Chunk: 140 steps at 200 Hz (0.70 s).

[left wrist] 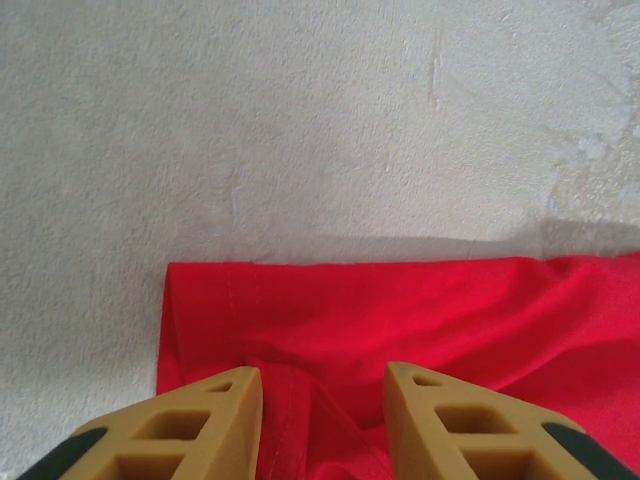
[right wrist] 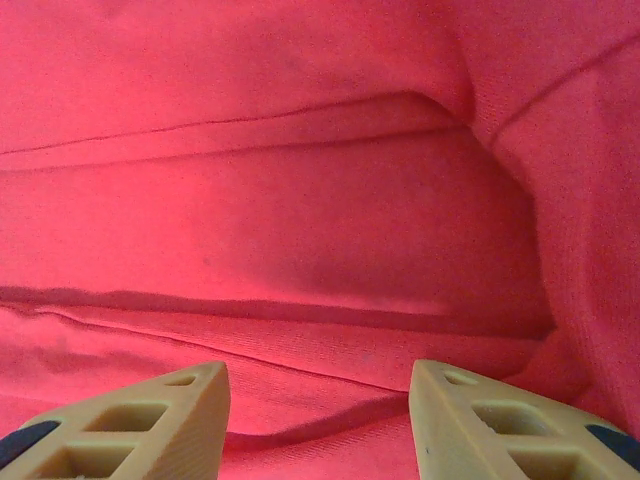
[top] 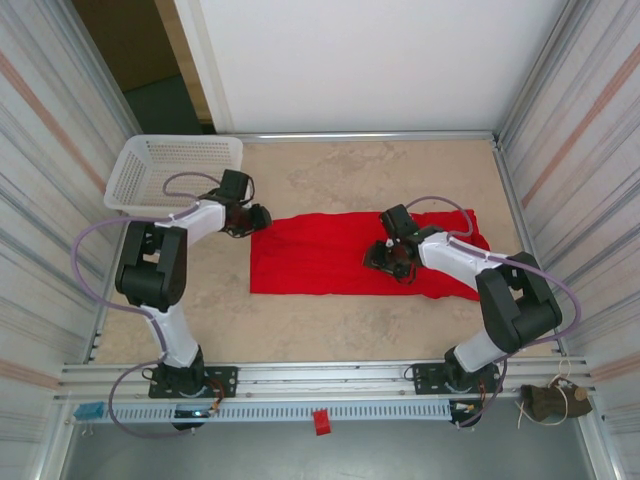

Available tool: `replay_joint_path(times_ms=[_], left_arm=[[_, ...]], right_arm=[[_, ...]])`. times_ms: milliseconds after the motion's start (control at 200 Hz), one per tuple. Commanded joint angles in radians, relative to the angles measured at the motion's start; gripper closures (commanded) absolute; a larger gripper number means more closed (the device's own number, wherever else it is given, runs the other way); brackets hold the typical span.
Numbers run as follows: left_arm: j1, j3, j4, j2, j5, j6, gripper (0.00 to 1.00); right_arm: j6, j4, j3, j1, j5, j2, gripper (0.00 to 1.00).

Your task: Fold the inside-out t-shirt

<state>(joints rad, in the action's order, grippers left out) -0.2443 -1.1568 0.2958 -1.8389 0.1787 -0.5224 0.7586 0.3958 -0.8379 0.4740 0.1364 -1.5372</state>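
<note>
1. Red t-shirt (top: pixel 320 255) lies flat as a long band across the middle of the surface (top: pixel 350 175), its long sides running left to right, with one hand at its left end and one just right of its middle.
2. Left hand (left wrist: pixel 322 375): its two tan fingers (left wrist: pixel 200 420) stand partly apart, with a clear gap between the tips. Red cloth shows through that gap, where a small pucker rises. Whether the tips touch or pinch the cloth cannot be told.
3. Beyond the left hand, the t-shirt (left wrist: pixel 400 320) ends in a straight edge and a squared corner. Pale, bare surface (left wrist: pixel 300 120) lies past that edge and beside the corner.
4. Right hand (right wrist: pixel 320 368): its fingers stand wider apart, the gap open, nothing seen clamped between the tips. Contact with the cloth cannot be told.
5. Ahead of the right hand, the t-shirt (right wrist: pixel 300 200) shows layered cloth crossed by long seam or fold lines, with a raised fold to one side.
6. From above, the left hand (top: pixel 255 218) sits at the band's far left corner; the right hand (top: pixel 385 262) sits over the cloth, right of its middle.
7. White mesh basket (top: pixel 180 140) stands at the far left corner of the surface, apart from the t-shirt, just beyond the left hand.
</note>
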Motion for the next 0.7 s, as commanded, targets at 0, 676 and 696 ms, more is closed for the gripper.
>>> replay_joint_path(times_ms=[0,676,696], left_arm=[[-0.006,0.065,0.010,0.068,-0.060,-0.042,0.61],[-0.013,0.006,-0.035,0.002,-0.042,-0.031,1.00],[-0.011,-0.001,-0.034,0.000,-0.045,-0.029,1.00]], right_arm=[[0.039,-0.020,0.015,0.011,0.006,0.010,0.51],[0.091,-0.035,0.048,0.012,-0.043,-0.058,0.53],[0.095,-0.034,0.052,0.012,-0.047,-0.059,0.53]])
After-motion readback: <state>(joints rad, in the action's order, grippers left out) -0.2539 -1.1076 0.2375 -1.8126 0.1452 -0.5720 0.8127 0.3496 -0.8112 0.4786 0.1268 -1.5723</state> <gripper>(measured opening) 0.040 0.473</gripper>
